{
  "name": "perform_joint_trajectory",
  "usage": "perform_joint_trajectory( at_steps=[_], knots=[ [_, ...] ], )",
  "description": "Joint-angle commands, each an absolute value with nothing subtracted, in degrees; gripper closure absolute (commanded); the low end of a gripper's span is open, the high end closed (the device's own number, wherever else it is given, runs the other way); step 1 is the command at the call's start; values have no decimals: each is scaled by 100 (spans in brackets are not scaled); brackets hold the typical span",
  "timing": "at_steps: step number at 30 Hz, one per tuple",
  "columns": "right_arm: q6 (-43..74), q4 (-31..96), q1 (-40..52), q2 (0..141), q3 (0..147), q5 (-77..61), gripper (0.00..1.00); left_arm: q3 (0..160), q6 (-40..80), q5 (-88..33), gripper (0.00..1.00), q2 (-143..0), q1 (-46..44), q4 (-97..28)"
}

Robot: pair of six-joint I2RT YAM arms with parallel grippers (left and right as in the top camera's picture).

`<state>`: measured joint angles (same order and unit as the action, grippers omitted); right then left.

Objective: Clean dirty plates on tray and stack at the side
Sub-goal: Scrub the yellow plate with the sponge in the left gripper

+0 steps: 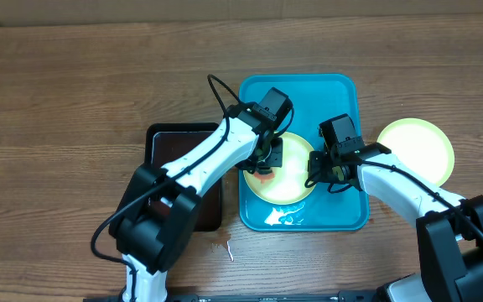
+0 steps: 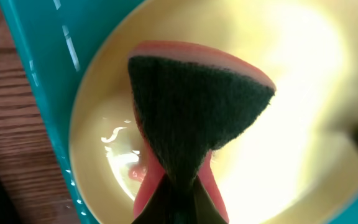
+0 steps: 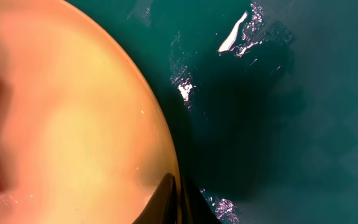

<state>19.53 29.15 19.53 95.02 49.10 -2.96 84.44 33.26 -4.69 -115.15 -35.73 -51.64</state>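
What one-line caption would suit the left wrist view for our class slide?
Left gripper, shut on a pink-backed dark sponge, holds it over a pale yellow plate in the turquoise tray.

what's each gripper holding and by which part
Left gripper pinches the sponge by its squeezed near end; right gripper clamps the yellow plate by its rim.

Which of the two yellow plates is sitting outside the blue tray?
The right-hand plate, resting on the wooden table beside the tray. The other plate lies inside the tray, with a sponge on it.
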Motion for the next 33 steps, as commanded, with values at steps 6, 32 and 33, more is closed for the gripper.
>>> perform_joint_trajectory(
  at_steps=[6,32,33],
  knots=[
    [1953,2963,1966,9529,4880,-270,96,8438,3516,-672,96,-11789,-3253,-5137],
    [1953,3004,1966,9529,4880,-270,96,8914,3564,517,96,-12110,-3555,-6493],
    [1953,3004,1966,9529,4880,-270,96,8917,3566,845,96,-12110,-3555,-6469]
  ],
)
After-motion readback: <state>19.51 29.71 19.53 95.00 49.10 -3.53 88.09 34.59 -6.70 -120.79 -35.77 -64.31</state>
